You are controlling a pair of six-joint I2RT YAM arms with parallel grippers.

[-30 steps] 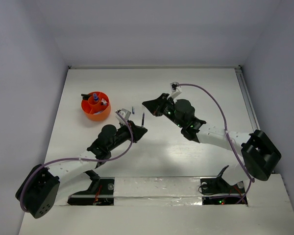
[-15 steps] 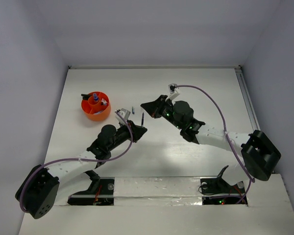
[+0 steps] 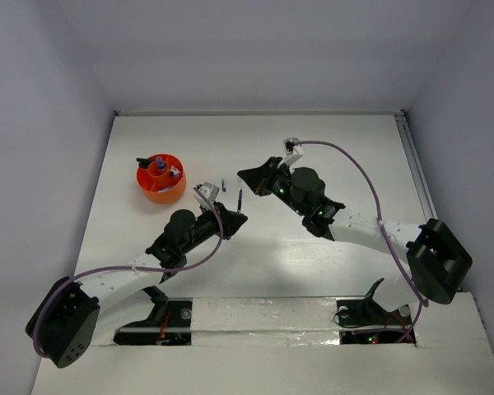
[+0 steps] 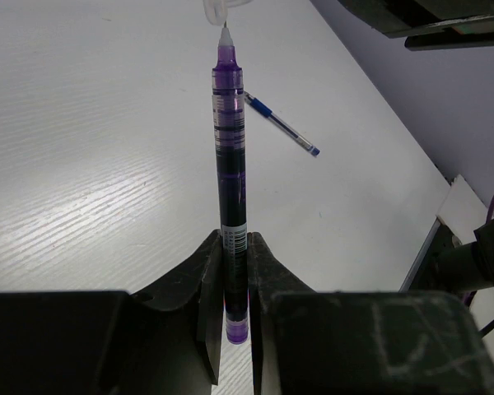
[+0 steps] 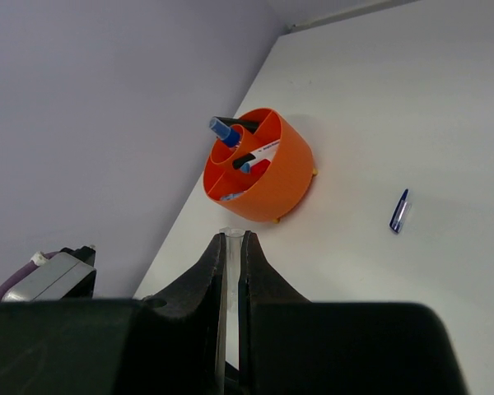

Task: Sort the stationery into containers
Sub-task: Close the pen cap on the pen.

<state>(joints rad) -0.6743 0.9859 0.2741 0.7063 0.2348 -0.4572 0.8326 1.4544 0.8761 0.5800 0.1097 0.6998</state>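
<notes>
Stationery mostly sits in the orange cup (image 5: 272,185); two pens are outside it. The left gripper (image 4: 235,247) is clamped on the tail end of a purple pen (image 4: 230,156), held off to the cup's right as seen from above. Its tip points at the right gripper (image 5: 232,247), whose jaws are closed on a thin clear piece, probably the pen's cap (image 5: 229,234). A blue pen (image 4: 281,125) lies on the table (image 4: 82,164) between the cup and the purple pen. With the hold so near the tail, a cap meeting the tip off-axis could lever the pen round or push it back through the jaws. The slick cap could also pop free and roll, and a bare tip might mark the table. The purple pen carries a barcode label by the jaws, and a marker (image 5: 259,155) in the cup has a white label; neither is readable.
</notes>
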